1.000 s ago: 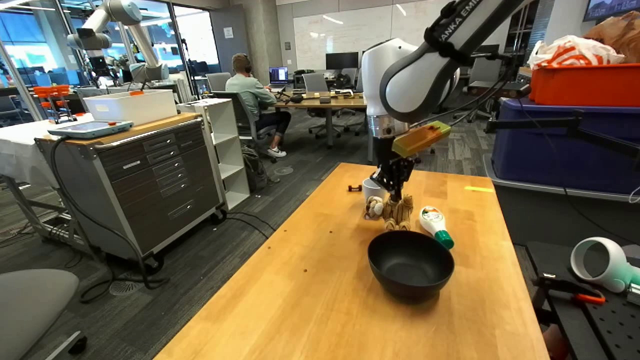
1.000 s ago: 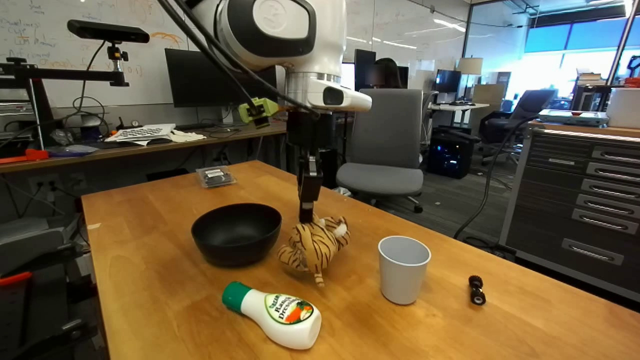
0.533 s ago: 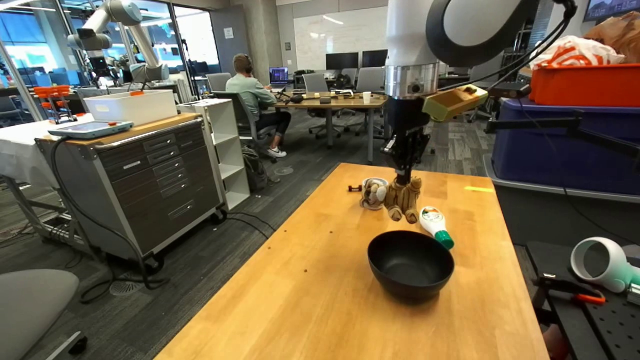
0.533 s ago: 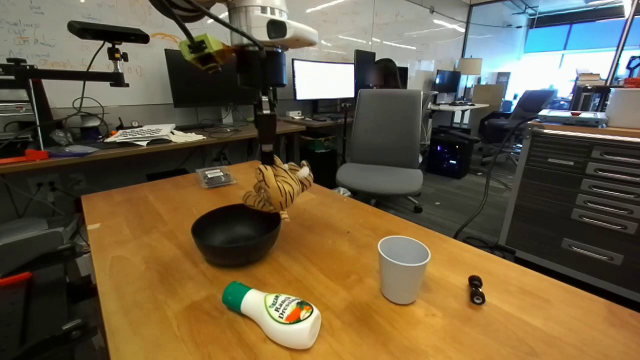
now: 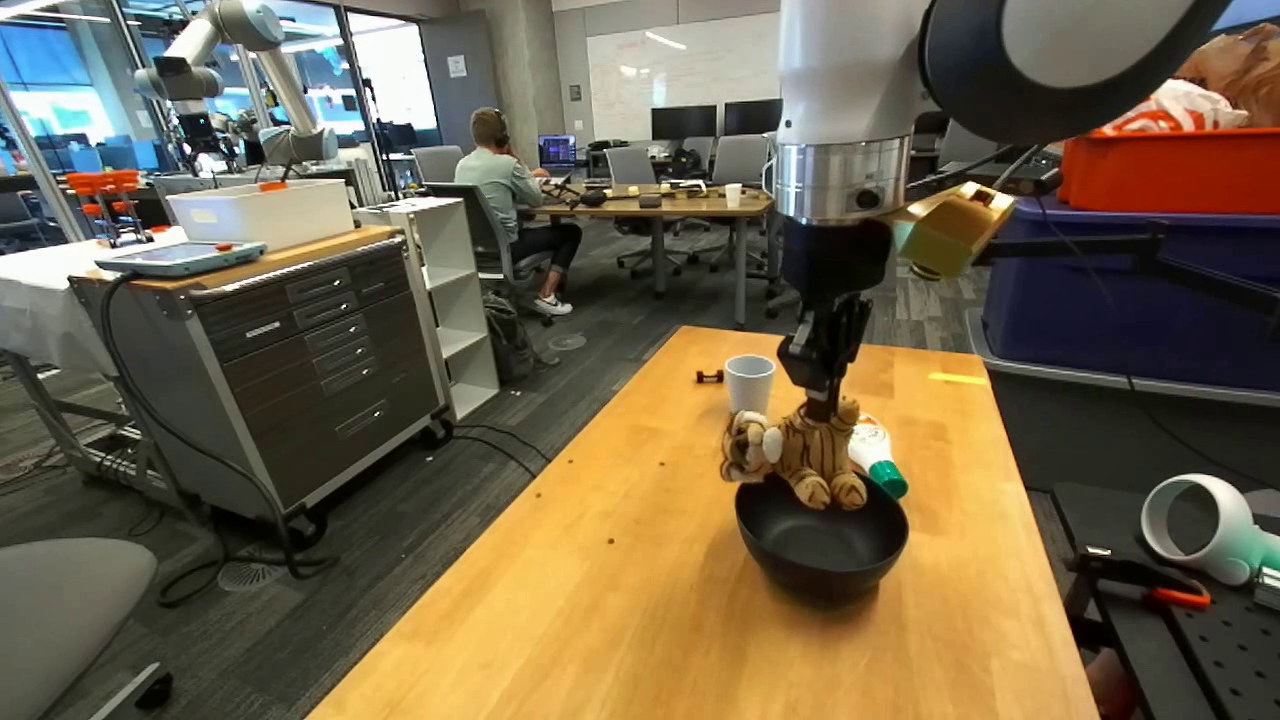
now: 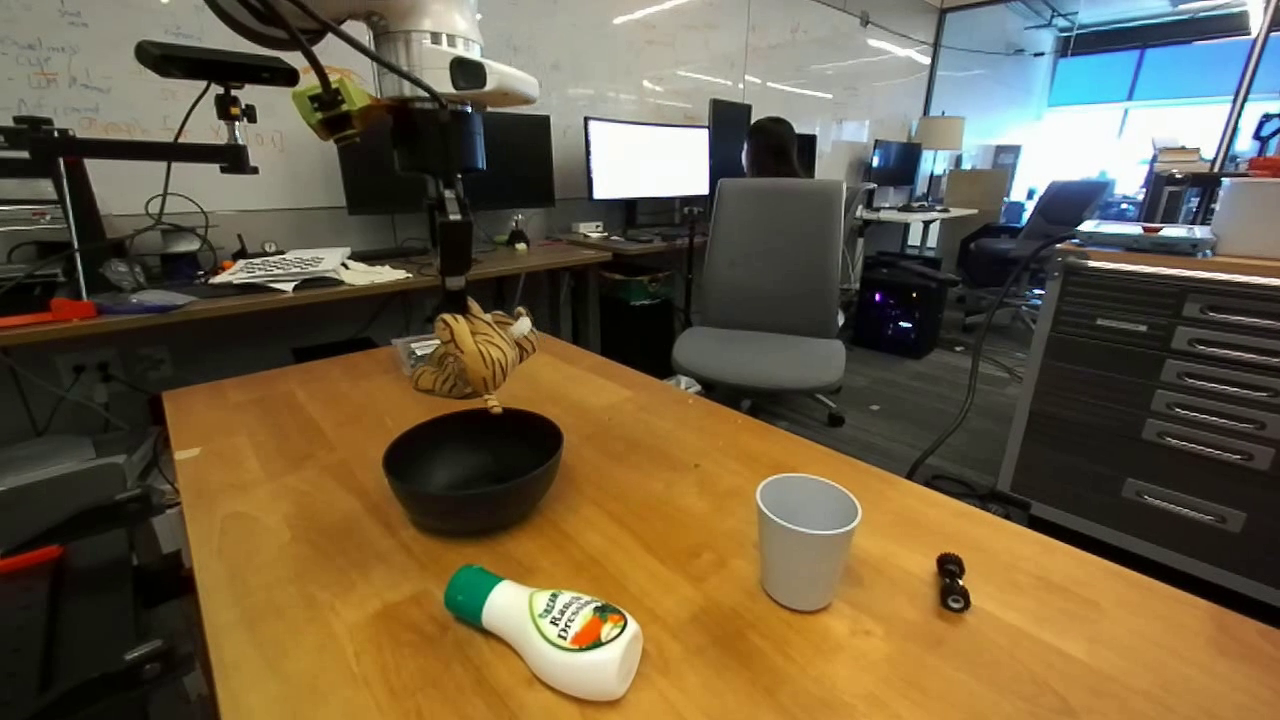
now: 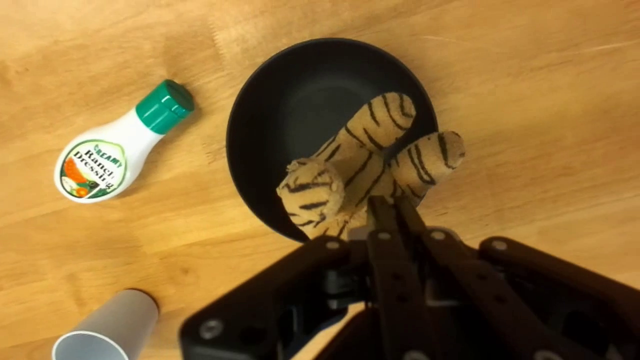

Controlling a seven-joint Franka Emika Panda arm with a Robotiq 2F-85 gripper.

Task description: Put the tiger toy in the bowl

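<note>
The tiger toy is tan-orange with dark stripes, and shows in both exterior views (image 5: 812, 455) (image 6: 482, 350). My gripper (image 5: 822, 405) is shut on the toy's back and holds it in the air. The black bowl (image 5: 815, 555) stands upright on the table and holds nothing that I can see; it also shows in an exterior view (image 6: 470, 500). In the wrist view the toy (image 7: 362, 167) overlaps the lower right of the bowl (image 7: 310, 110), with one leg past the rim. The fingertips (image 7: 392, 202) are close together, and part of the toy is hidden beneath them.
A white dressing bottle with a green cap (image 6: 560, 630) lies beside the bowl. A grey-white cup (image 6: 808, 545) stands farther off, with a small black dumbbell-shaped piece (image 6: 952, 582) beyond it. A clear package (image 6: 412, 350) lies partly behind the toy.
The toy, held in my gripper, has risen off the table and moved over towards the bowl. The bowl, bottle and cup have not moved.
</note>
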